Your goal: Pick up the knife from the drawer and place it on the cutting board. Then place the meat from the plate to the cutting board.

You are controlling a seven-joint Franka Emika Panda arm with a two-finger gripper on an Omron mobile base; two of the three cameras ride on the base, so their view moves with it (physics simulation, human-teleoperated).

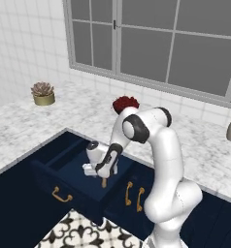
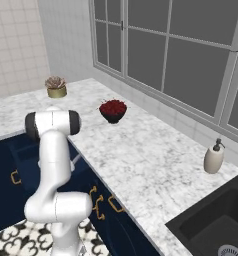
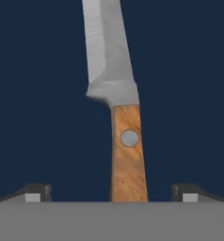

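The navy drawer (image 1: 64, 181) stands pulled out, its brass handle facing the floor side. My gripper (image 1: 95, 173) reaches down inside it. In the hand view the knife (image 3: 128, 150) lies on the drawer's dark blue floor, its wooden handle towards me and its silver blade pointing away. My gripper (image 3: 111, 194) is open, its two fingertips (image 3: 35, 193) wide apart on either side of the handle and not touching it. A bit of the brown handle (image 1: 104, 183) pokes out below the hand. The cutting board, the meat and the plate are out of view.
A dark bowl of red berries (image 2: 113, 110) sits on the marble counter (image 2: 141, 155) behind the drawer. A potted succulent (image 1: 43, 93) stands far left, a soap dispenser (image 2: 214, 157) and black sink (image 2: 216, 225) to the right. Cupboard doors with gold handles (image 1: 133, 193) flank the drawer.
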